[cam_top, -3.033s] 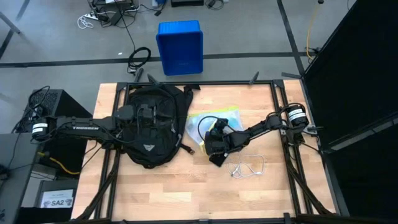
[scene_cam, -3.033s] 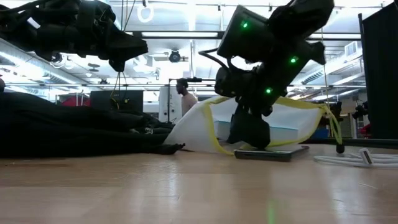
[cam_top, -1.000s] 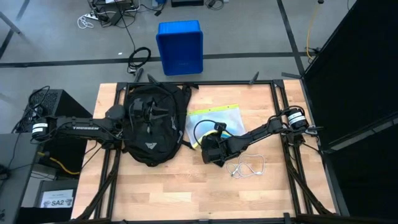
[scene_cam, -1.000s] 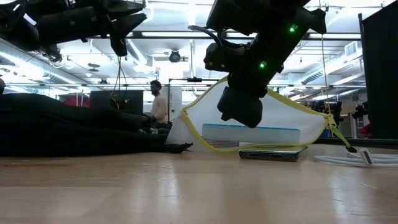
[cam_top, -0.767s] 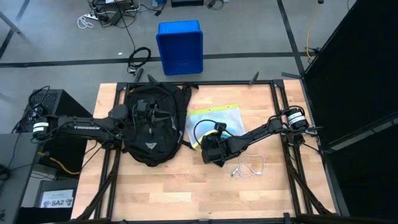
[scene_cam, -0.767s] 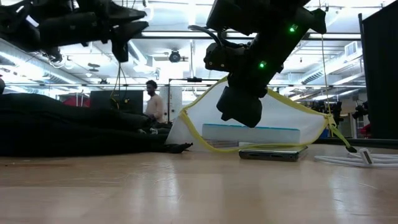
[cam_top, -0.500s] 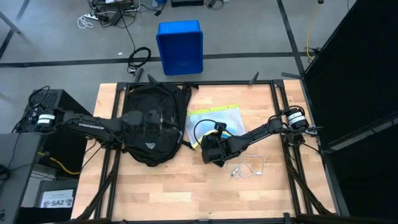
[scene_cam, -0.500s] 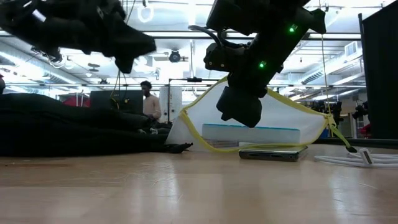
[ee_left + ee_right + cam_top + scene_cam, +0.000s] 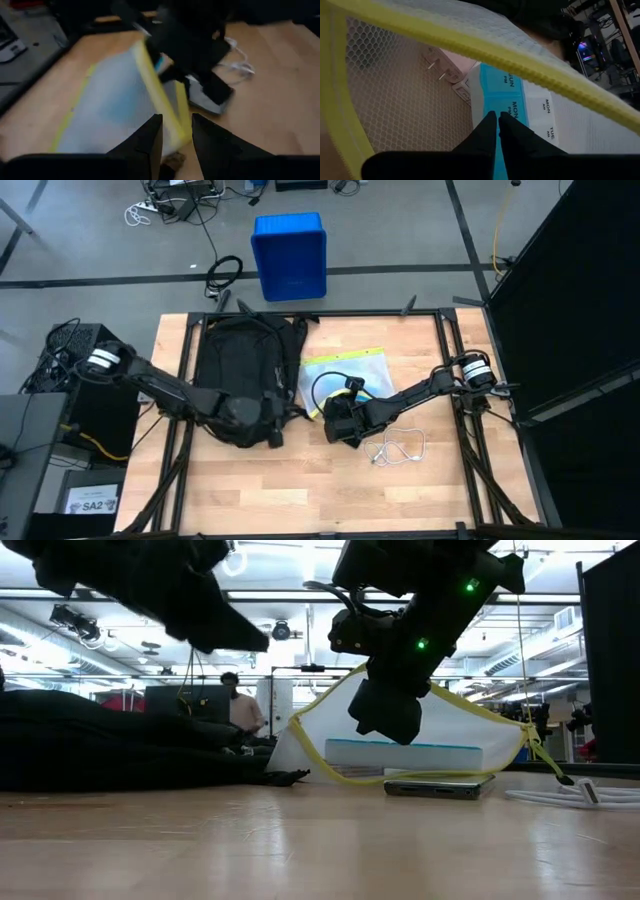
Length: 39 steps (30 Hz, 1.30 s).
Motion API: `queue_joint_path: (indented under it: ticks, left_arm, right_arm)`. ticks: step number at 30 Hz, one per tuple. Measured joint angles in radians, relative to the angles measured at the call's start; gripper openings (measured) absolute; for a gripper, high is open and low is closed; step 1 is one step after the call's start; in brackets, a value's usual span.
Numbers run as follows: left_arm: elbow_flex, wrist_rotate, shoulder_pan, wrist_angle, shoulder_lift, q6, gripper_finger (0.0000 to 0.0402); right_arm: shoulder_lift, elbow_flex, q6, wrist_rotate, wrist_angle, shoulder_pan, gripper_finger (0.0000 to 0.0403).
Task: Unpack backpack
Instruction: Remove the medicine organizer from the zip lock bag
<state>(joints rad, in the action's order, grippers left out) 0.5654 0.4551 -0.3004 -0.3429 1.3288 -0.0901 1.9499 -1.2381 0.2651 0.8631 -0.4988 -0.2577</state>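
High view: the backpack (image 9: 243,368) lies flat on the counter (image 9: 300,490), its long axis running from the far edge toward the near one. The left gripper (image 9: 262,423) hangs over the backpack's near right corner, so the left arm is much the nearer. The right gripper (image 9: 340,420) sits over the near end of a mesh pouch (image 9: 345,372), just right of the backpack, with a white cable (image 9: 397,450) beside it.

Low view: the backpack (image 9: 110,750) is a low dark mound, and both arms hang clear above the counter.

Left wrist view: the left gripper (image 9: 175,145) is narrowly parted and holds nothing, facing the pouch (image 9: 117,110).

Right wrist view: the right gripper (image 9: 496,131) is closed tight and empty, aimed at a pill organiser (image 9: 525,107) inside the pouch.
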Motion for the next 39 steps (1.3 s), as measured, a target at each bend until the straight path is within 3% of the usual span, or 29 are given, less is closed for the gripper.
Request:
queue_joint_path:
  ticks: [5,11,16,21,31,34,36,39]
  left_arm:
    - [0.054,0.033,-0.003,-0.003,0.143,-0.015,0.0114]
    - [0.162,0.062,-0.001,-0.002,0.287,0.05,0.0178]
    - [0.243,0.193,-0.001,0.031,0.375,0.104,0.0225]
    - [0.288,0.29,0.009,0.032,0.444,0.132,0.0246]
    - [0.298,0.484,0.039,0.103,0.479,0.088,0.0233]
    - [0.298,0.498,0.039,0.102,0.479,0.087,0.0228]
    - [0.298,0.498,0.039,0.106,0.479,0.087,0.0204]
    - [0.298,0.492,0.039,0.107,0.478,0.086,0.0131]
  right_arm:
    - [0.0,0.0,0.004,0.0,0.0,0.0,0.0]
    - [0.0,0.0,0.004,-0.002,0.001,0.003,0.0]
    - [0.0,0.0,0.004,-0.003,0.0,0.003,0.0001]
    - [0.0,0.0,0.004,-0.003,-0.003,0.003,0.0002]
    - [0.0,0.0,0.004,-0.023,-0.01,0.002,0.0001]
    - [0.0,0.0,0.005,-0.03,-0.013,0.002,0.0003]
    - [0.0,0.0,0.007,-0.032,-0.014,0.002,0.0004]
    - [0.0,0.0,0.007,-0.049,-0.014,0.002,0.0002]
